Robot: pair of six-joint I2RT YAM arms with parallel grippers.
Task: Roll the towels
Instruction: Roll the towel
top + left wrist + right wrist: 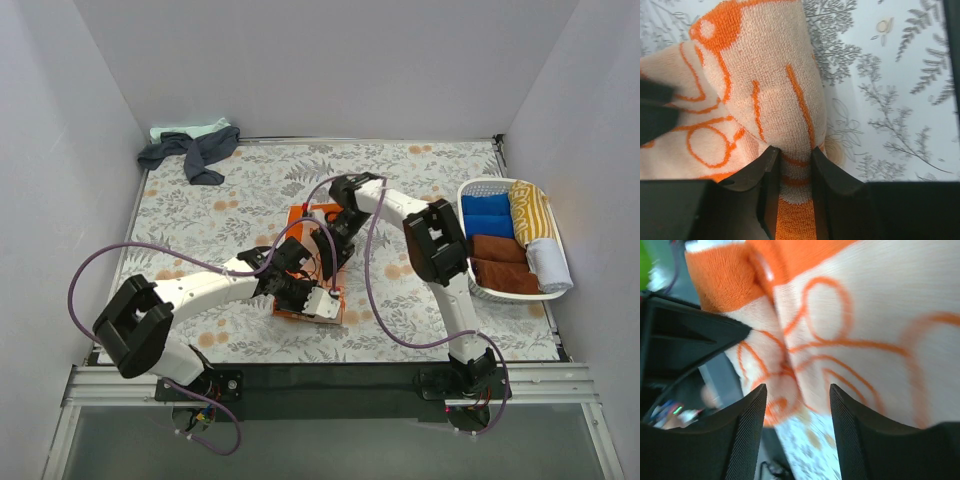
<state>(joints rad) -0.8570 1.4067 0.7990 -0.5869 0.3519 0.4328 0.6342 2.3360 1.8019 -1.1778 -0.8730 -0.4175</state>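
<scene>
**Asker:** What fills most of your view?

**Me:** The floral table covering (250, 190), flat printed cloth that covers the table top in the middle of the top view. At the right edge sits the white oval basket (470, 190). Inside it the rolled towels (487, 217) are packed side by side as snug cylinders: blue, yellow-striped, brown and pale grey. In the upper left corner the loose towels (195, 150), one mint and one dark, lie crumpled. I'd judge they are waiting their turn.

**Asker:** And the one you're working on?

**Me:** The orange towel (298, 215) lies mid-frame, under both my wrists. It's thick looped terry with a pale face, orange line lettering and solid orange at the edges.

**Asker:** How are your fingers?

**Me:** My left gripper (792, 152) is pinching a raised fold of it. In the left wrist view the ridge rises from between the two dark fingers, and the cloth touches both. I'd say that grip is there so the soft fold can't slump flat. My right gripper (797, 390) stands spread with nothing between its fingers. The towel lies just beyond them, and I can't tell whether they touch it.
</scene>
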